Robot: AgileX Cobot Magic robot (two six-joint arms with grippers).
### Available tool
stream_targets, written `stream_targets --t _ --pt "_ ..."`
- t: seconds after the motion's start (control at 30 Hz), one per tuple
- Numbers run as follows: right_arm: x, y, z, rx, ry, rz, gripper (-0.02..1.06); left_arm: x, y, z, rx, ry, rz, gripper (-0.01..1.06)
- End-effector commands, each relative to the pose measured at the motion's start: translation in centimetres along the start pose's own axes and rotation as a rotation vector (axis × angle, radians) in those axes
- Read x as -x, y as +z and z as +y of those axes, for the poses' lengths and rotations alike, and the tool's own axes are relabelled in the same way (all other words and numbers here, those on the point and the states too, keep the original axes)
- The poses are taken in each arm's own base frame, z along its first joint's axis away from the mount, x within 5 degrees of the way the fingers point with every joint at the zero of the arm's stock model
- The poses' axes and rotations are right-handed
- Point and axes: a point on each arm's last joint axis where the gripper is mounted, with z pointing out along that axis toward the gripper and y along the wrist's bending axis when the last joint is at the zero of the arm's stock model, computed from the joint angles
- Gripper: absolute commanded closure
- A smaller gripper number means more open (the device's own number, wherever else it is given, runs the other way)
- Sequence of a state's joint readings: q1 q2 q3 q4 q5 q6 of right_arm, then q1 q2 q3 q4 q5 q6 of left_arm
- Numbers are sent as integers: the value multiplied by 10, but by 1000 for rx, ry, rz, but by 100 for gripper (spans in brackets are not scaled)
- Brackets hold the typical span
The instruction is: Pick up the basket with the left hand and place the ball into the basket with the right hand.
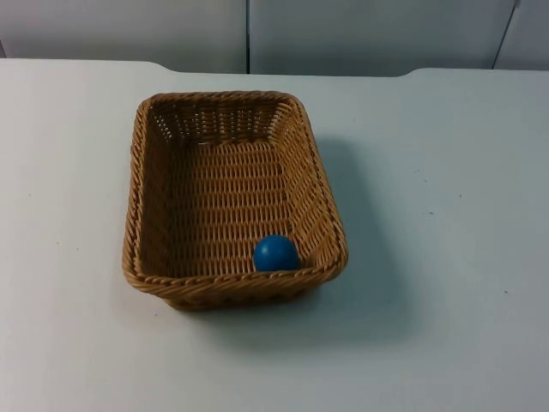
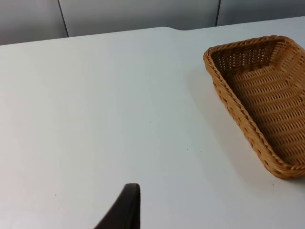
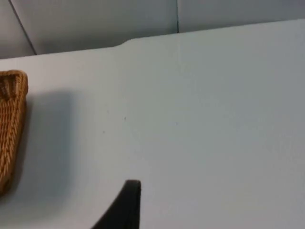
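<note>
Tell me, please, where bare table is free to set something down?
Bare white table lies on both sides of the basket and between it and the grey wall. The basket holds the blue ball by its near wall.

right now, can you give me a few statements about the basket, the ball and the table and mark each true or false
1. The blue ball lies inside the wicker basket. True.
2. The ball sits at the basket's far end, by the partition wall. False: it rests against the near wall, toward the near right corner.
3. The basket stands flat on the white table. True.
4. The basket is round. False: it is rectangular with rounded corners.
5. A second ball lies on the table beside the basket. False: the blue ball in the basket is the only one to be seen.
</note>
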State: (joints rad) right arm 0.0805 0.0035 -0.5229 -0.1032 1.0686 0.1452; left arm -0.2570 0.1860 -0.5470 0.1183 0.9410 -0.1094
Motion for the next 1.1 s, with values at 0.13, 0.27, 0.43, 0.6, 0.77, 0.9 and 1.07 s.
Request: stream_targets --t 0.13,0.27,0.43,0.6,0.77,0.9,1.07 --pt "-5 2 8 89 -94 29 0 -1 0 -1 -12 -4 4 0" --pt "-5 2 8 89 -94 29 0 -4 2 -1 -12 1 5 0" --pt "-5 2 10 118 -126 31 0 -7 -5 0 -15 44 -60 0" --pt "-6 1 15 176 -206 28 0 -11 -15 1 -16 61 -145 0" --pt "-6 1 15 172 -199 29 0 -15 -22 2 -16 58 -213 0" --pt "-6 1 15 172 -199 29 0 -15 -22 2 -17 26 -204 0" --pt "-6 1 14 170 -199 29 0 -20 -26 5 -1 -59 -127 0"
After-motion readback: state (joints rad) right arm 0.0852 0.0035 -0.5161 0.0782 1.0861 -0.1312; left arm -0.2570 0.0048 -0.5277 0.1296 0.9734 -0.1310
